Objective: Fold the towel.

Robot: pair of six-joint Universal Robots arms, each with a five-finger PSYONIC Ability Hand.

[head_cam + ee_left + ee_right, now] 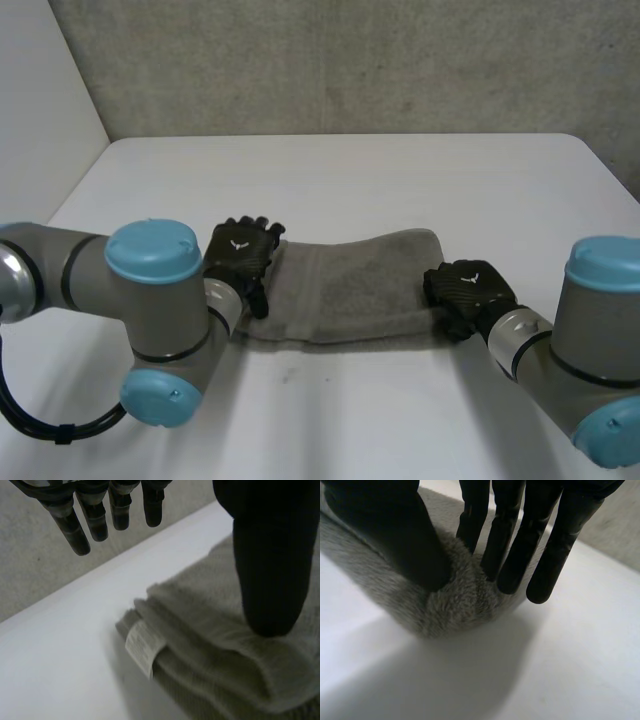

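The grey towel (360, 285) is laid as a long folded strip towards the front of the white table (350, 180), stretched between the two hands. Its right end is clamped by the right hand (468, 288): the cloth is bunched between the thumb and the fingers (512, 555) and appears slightly raised off the table. At the left end, where a white label (142, 647) is seen at the corner, the left hand (240, 255) is held open. Its fingers are straight and clear of the cloth, its thumb is poised over the layers, and nothing is gripped.

With only one end held, the layers could be dragged askew or pulled apart as that end is carried over. A shallow pinch could also be lost. Behind the table a grey wall (330, 60) is seen. The fold's path is judged to be obstructed only by the left hand, which is set over the end where the carried cloth would land.
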